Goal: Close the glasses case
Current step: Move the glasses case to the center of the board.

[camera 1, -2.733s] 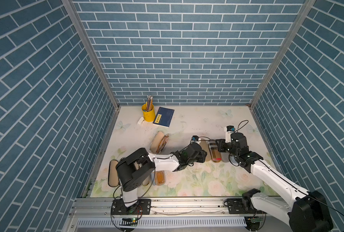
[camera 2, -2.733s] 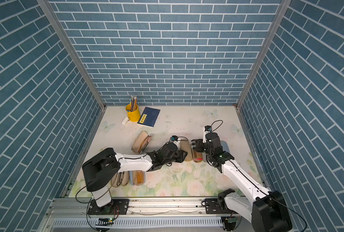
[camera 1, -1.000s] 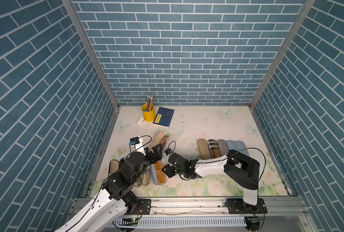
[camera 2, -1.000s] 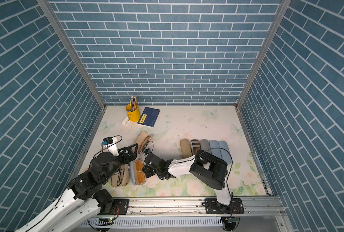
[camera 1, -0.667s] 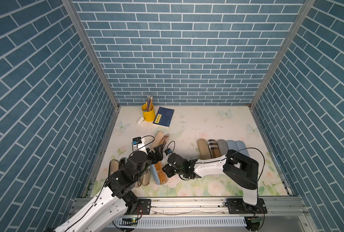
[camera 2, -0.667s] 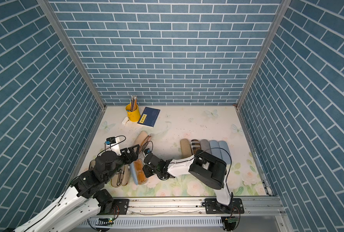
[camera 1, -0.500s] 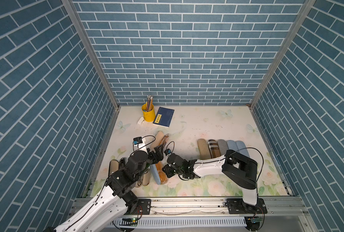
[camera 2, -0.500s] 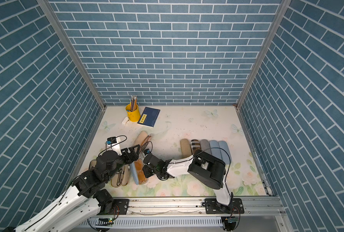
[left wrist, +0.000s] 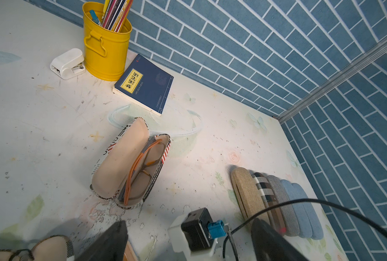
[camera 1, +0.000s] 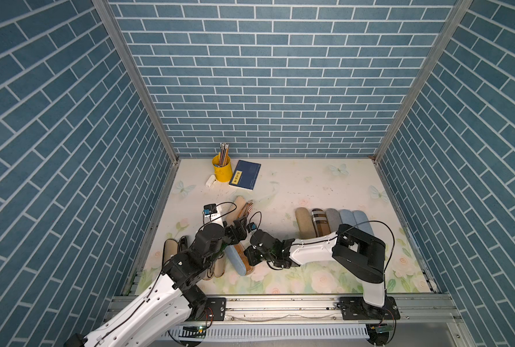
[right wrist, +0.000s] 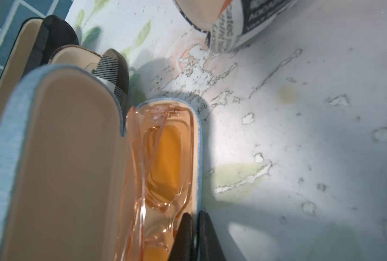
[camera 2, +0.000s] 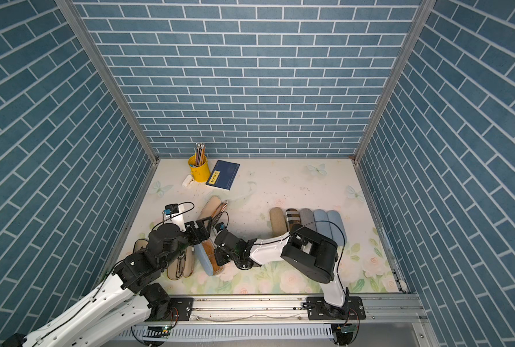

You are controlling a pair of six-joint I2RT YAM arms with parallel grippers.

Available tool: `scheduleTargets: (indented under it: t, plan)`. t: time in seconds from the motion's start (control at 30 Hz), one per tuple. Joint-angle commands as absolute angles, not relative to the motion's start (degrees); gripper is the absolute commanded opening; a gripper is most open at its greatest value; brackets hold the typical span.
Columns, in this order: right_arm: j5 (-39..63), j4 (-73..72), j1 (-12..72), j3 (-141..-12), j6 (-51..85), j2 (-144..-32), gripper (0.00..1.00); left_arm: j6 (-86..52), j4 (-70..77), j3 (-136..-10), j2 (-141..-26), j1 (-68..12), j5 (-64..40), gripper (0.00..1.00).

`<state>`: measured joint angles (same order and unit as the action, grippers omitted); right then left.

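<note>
Right wrist view: the right gripper point(right wrist: 194, 214) is clamped tight on the tray rim of the light-blue fabric glasses case point(right wrist: 63, 158), likely to pin it to the floral tabletop point(right wrist: 300, 135) between the arms. The lid stands half-raised over peach-tinted glasses point(right wrist: 163, 158). The left gripper point(camera 1: 238, 230), jaws wide apart, hovers just beside the lid's far end, seemingly ready to push it shut.

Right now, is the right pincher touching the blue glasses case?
Touching. In the right wrist view the right gripper pinches the rim of the blue glasses case, one finger inside, one outside, with no gap.
</note>
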<state>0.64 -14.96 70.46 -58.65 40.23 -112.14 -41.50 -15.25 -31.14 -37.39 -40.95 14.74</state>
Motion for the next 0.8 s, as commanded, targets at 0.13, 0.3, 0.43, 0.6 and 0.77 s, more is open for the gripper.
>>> scheduleTargets:
  t: [0.13,0.3,0.43,0.6,0.77]
  plan:
    - [-2.45,-13.98,67.89,-52.54,41.40,-106.88,0.06,-40.09,-11.63,-30.75,-40.50,-40.61,11.45,0.90]
    - [-3.80,-13.72,66.05,-49.70,41.40,-104.02,0.06,-39.82,-10.22,-30.94,-42.21,-40.65,10.24,0.89]
    - [-4.44,-14.06,64.41,-47.37,41.57,-101.93,0.06,-39.94,-8.83,-30.72,-43.30,-40.63,9.18,0.88]
    - [-5.45,-14.14,62.38,-45.32,41.59,-99.80,0.05,-40.17,-7.09,-30.25,-44.58,-40.72,7.62,0.87]
    - [-5.90,-14.32,59.75,-43.90,41.31,-98.59,0.05,-40.43,-5.13,-29.52,-45.52,-40.96,6.34,0.84]
